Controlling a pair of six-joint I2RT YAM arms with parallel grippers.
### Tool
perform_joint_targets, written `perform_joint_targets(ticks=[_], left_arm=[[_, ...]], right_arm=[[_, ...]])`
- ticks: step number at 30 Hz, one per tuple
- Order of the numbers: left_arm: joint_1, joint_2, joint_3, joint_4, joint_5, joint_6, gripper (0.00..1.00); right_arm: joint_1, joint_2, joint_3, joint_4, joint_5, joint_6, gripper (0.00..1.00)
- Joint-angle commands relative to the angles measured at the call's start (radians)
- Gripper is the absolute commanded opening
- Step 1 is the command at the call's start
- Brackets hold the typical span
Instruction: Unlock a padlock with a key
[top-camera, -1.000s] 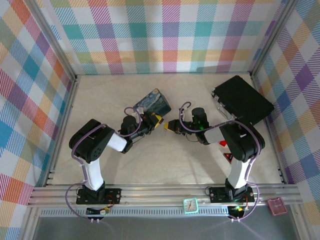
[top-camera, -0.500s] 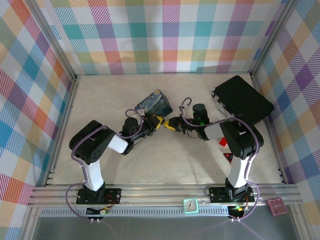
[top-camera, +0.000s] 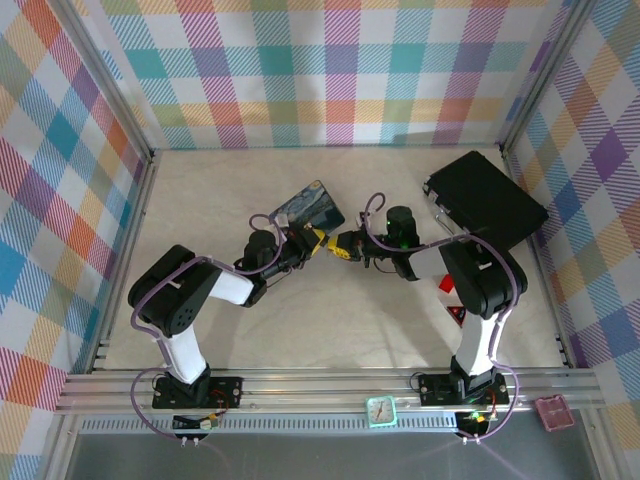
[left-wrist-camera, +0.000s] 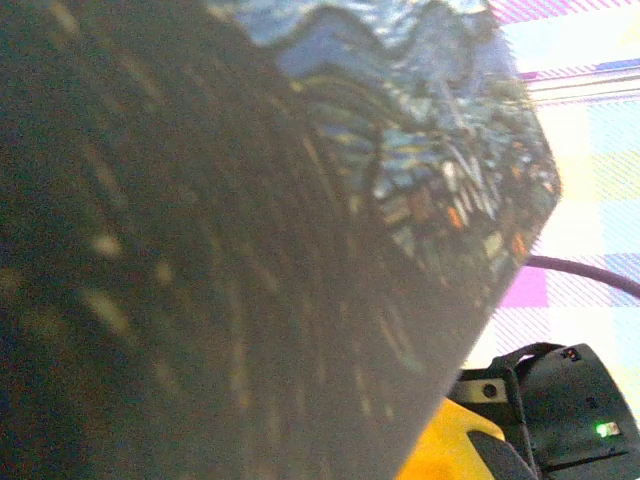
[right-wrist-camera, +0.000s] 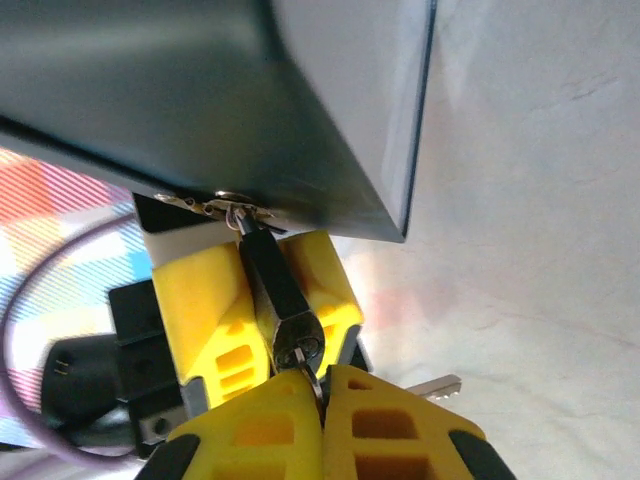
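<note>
Right wrist: left jaws clamp padlock (right-wrist-camera: 274, 298), right jaws pinch key (right-wrist-camera: 437, 384); overhead unclear.

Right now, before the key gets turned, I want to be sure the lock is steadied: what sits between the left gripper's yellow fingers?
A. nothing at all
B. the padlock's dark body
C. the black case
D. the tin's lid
B: in the right wrist view the padlock sits between the yellow fingers of the left gripper, its shackle hooked through the clasp of the painted tin.
</note>
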Motion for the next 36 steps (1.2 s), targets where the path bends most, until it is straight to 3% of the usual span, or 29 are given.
perform_joint_targets(ticks=[1, 3, 8, 17, 20, 27, 36], left_arm=[[-0.053, 0.042, 0.005, 0.157, 0.157, 0.038, 0.0], [-0.052, 0.092, 0.015, 0.239, 0.157, 0.022, 0.0], [-0.052, 0.11, 0.028, 0.237, 0.149, 0.104, 0.0], [-0.041, 0.128, 0.047, 0.239, 0.15, 0.146, 0.0], [-0.032, 0.122, 0.047, 0.236, 0.143, 0.144, 0.0], [-0.016, 0.111, 0.044, 0.214, 0.103, 0.142, 0.0], [-0.012, 0.076, 0.038, 0.049, 0.044, 0.183, 0.0]], right_arm=[[-0.003, 0.074, 0.009, 0.476, 0.105, 0.489, 0.0], [0.014, 0.083, 0.028, 0.503, 0.103, 0.675, 0.0], [0.081, 0.0, 0.085, 0.504, 0.177, 0.906, 0.0], [0.149, 0.055, 0.133, 0.502, 0.273, 1.017, 0.0], [0.145, 0.089, 0.131, 0.502, 0.27, 0.965, 0.0], [0.089, 0.18, 0.176, 0.444, 0.149, 0.631, 0.0], [0.056, 0.136, 0.056, 0.23, 0.15, 0.255, 0.24]])
